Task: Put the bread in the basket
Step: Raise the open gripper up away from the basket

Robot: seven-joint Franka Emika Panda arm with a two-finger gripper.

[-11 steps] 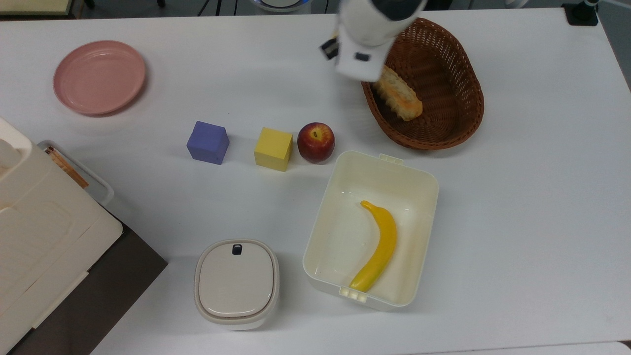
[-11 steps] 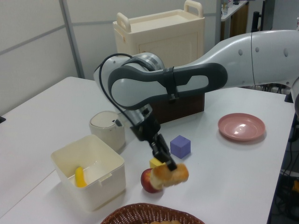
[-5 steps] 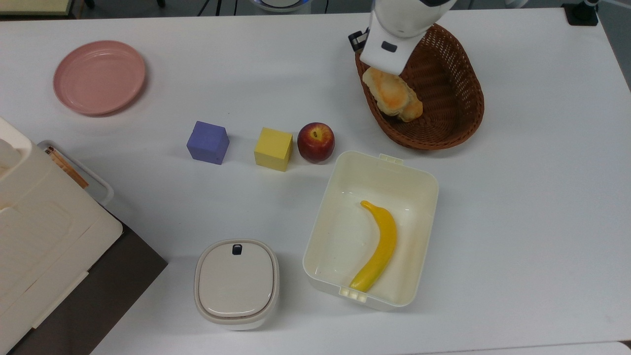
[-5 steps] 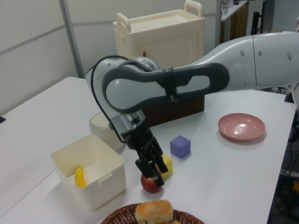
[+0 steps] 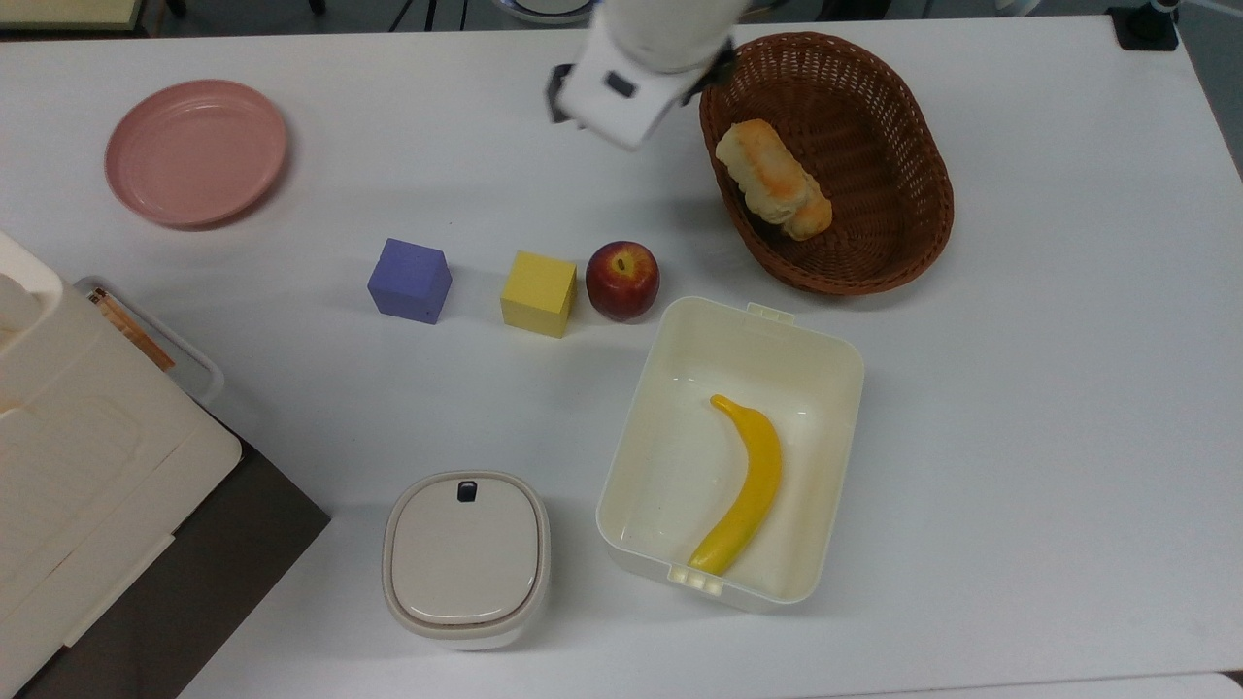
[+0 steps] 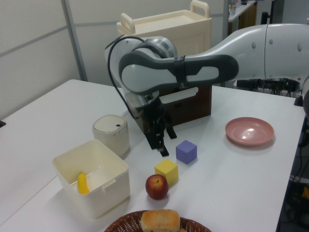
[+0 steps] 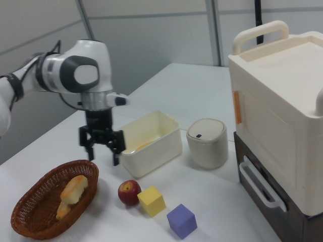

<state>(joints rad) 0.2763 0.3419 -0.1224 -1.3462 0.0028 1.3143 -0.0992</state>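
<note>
the bread [image 5: 763,175] lies in the basket [image 5: 903,243], upper right; the gripper [image 7: 103,149] hangs wide open, empty, apparently done.

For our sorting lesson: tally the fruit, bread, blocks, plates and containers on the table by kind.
Fruit: 2 (apple, banana)
Bread: 2 (bun, loaf)
Blocks: 2 (purple block, yellow block)
Plates: 1 (plate)
Containers: 3 (basket, box, bin)
Total: 10

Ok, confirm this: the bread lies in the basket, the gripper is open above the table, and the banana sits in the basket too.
One thing is wrong: the banana lies in the cream box, as the top view shows. The bread is in the basket, and the gripper is open above the table.
</note>
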